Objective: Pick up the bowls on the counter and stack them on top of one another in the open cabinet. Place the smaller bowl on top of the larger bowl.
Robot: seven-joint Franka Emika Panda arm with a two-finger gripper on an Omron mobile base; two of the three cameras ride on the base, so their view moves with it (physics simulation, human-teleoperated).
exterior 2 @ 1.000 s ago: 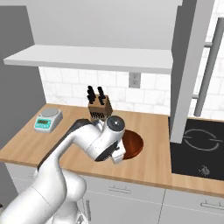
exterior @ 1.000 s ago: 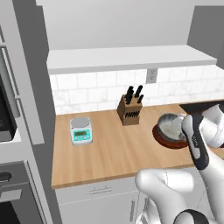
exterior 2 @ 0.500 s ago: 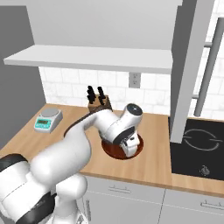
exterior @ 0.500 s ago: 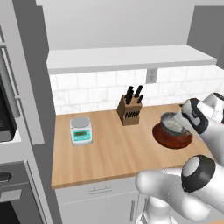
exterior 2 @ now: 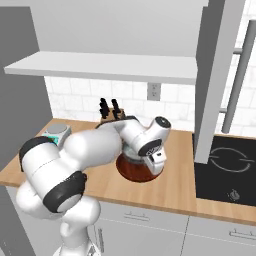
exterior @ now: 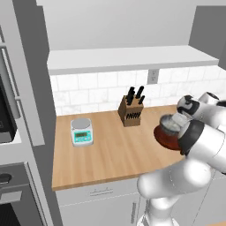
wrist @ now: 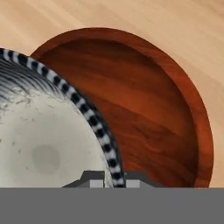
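Observation:
The smaller bowl, dark grey with a striped rim and pale speckled inside, sits over the larger bowl, a reddish-brown glossy bowl resting on the counter. My gripper is shut on the smaller bowl's rim, one fingertip inside and one outside. From the base, the smaller bowl sits just above the larger bowl, with my hand right of it. From the other side, my arm covers most of the smaller bowl above the larger bowl. The open cabinet's ledge runs above the counter.
A white kitchen scale stands on the counter's left part, and a knife block stands against the tiled wall just behind the bowls. A black cooktop lies to the right, beyond a grey upright panel.
The arm has swung its elbow around from the right side to the front of the counter. The hand has carried the smaller bowl to over the larger bowl, which has hardly shifted.

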